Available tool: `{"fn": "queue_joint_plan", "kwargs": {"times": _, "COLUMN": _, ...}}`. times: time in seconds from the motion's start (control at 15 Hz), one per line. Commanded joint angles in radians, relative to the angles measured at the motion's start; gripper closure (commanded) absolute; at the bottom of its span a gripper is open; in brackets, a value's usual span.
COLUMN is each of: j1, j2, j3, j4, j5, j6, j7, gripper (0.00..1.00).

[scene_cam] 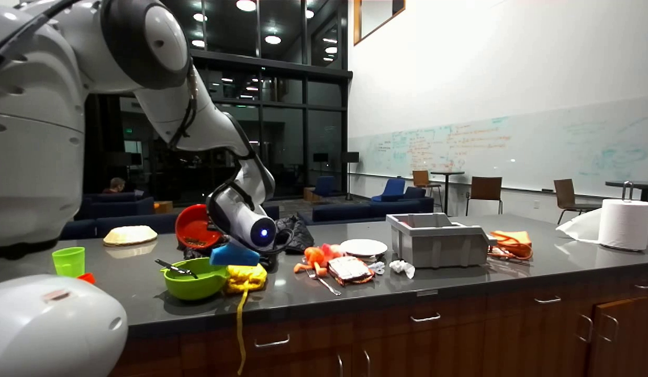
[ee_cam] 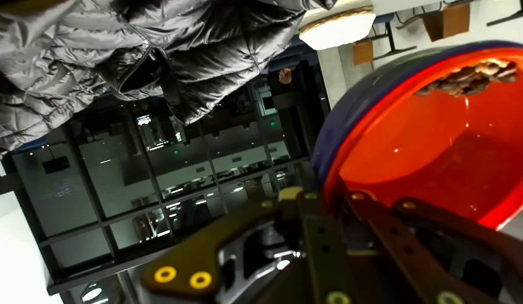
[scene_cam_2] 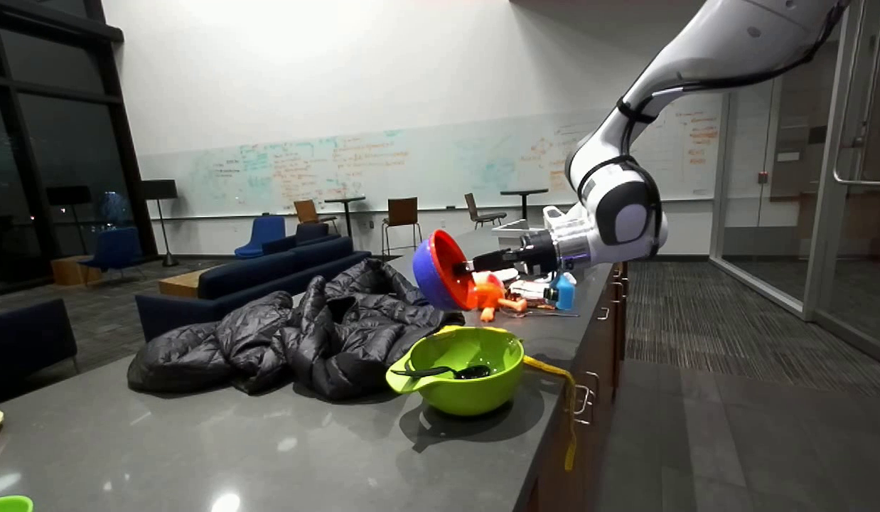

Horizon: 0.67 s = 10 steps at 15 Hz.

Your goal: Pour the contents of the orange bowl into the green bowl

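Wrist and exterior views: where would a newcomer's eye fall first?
Likely on the orange bowl, held tipped by the gripper, with brown pieces inside it in the wrist view. Next probably comes the bright green bowl on the counter in an exterior view, a black spoon inside. The black puffy jacket, heaped on the counter beside that bowl, may come third.

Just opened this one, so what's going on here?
The robot gripper holds the orange bowl by its rim, tilted steeply, with brown pieces inside. In both exterior views that bowl appears above the green bowl, which stands on the counter with a black spoon in it. A pour seems imminent.
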Motion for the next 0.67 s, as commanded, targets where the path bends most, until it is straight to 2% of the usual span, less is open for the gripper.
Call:
{"fn": "queue_joint_plan", "kwargs": {"times": 0.0, "j1": -0.012, "j2": 0.05, "j3": -0.039, "j4": 0.028, "j5": -0.036, "j6": -0.109, "j7": 0.077, "gripper": 0.98}}
{"fn": "queue_joint_plan", "kwargs": {"times": 0.27, "j1": -0.01, "j2": 0.07, "j3": -0.061, "j4": 0.019, "j5": -0.046, "j6": -0.159, "j7": 0.129, "gripper": 0.98}}
{"fn": "queue_joint_plan", "kwargs": {"times": 0.6, "j1": 0.011, "j2": 0.081, "j3": -0.056, "j4": 0.009, "j5": -0.037, "j6": -0.152, "j7": 0.14, "gripper": 0.98}}
